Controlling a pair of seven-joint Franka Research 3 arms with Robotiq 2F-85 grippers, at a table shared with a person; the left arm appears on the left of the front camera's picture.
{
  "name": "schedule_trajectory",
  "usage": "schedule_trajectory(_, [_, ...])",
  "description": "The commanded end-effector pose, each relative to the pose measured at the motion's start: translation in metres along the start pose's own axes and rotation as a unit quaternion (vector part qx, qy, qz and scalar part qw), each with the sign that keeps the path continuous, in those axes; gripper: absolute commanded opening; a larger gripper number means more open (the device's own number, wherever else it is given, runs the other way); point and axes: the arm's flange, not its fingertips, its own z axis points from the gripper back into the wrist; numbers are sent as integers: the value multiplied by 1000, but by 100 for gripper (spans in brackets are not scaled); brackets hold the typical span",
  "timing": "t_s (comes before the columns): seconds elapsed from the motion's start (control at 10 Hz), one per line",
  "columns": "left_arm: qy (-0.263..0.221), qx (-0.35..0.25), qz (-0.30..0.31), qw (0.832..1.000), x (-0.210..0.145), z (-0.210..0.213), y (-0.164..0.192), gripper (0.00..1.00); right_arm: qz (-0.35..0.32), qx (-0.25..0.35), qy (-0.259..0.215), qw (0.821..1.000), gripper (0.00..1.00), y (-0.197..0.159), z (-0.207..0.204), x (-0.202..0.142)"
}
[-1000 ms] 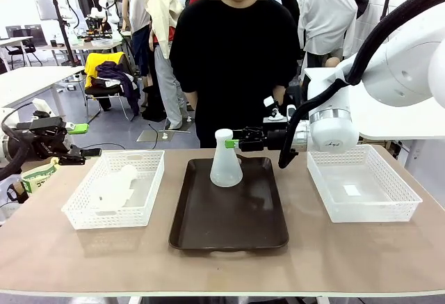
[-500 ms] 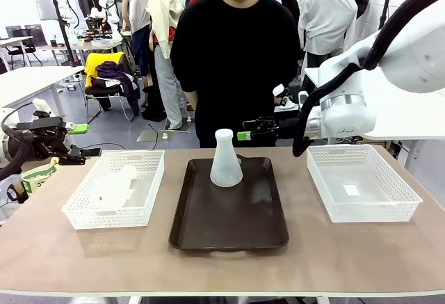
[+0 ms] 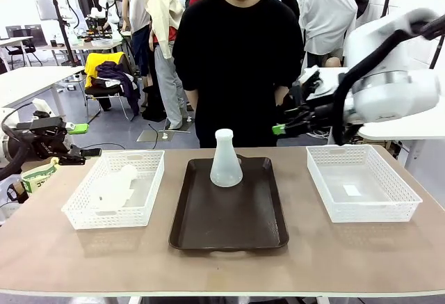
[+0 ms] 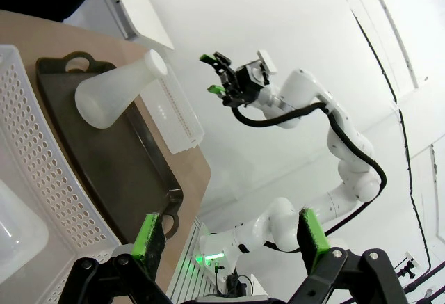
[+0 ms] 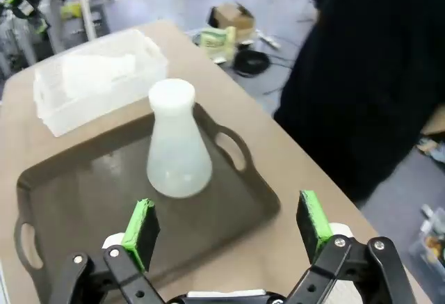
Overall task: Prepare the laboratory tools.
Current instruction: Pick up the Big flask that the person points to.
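One frosted-white conical flask point(image 3: 226, 159) stands upright on the far half of the dark brown tray point(image 3: 229, 220). A second flask point(image 3: 115, 187) lies on its side in the white mesh basket point(image 3: 76, 213) at the left. My right gripper point(image 3: 281, 128) hangs open in the air, right of the tray and above the table's far edge, apart from the upright flask. Its wrist view looks down on that flask point(image 5: 177, 144) between its open fingers point(image 5: 141, 233). My left gripper point(image 3: 83, 140) is open and holds nothing, off the table's left end. In its wrist view the flask point(image 4: 118, 90) shows sideways.
Another white mesh basket point(image 3: 361, 182) stands at the table's right. A person in black point(image 3: 236, 60) stands close behind the far edge, just beyond the tray. The front strip of the table point(image 3: 222, 269) is bare wood.
My right gripper has drawn back from beside the upright flask, moving right and slightly up. The flask stayed on the tray. The left arm has not moved.
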Motion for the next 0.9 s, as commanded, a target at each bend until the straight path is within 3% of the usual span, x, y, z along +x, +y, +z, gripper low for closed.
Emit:
schedule_trajectory(0.0, [-1,-1,-9,1000,0,1,-1,100,-28,-51,2,998,100,15,37,-3])
schedule_trajectory(0.4, [-1,-1,-9,1000,0,1,-1,100,-91,-116,-17,989,100,18,92,-37])
schedule_trajectory(0.8, [-1,-1,-9,1000,0,1,-1,100,-119,-105,-33,987,100,11,88,-54])
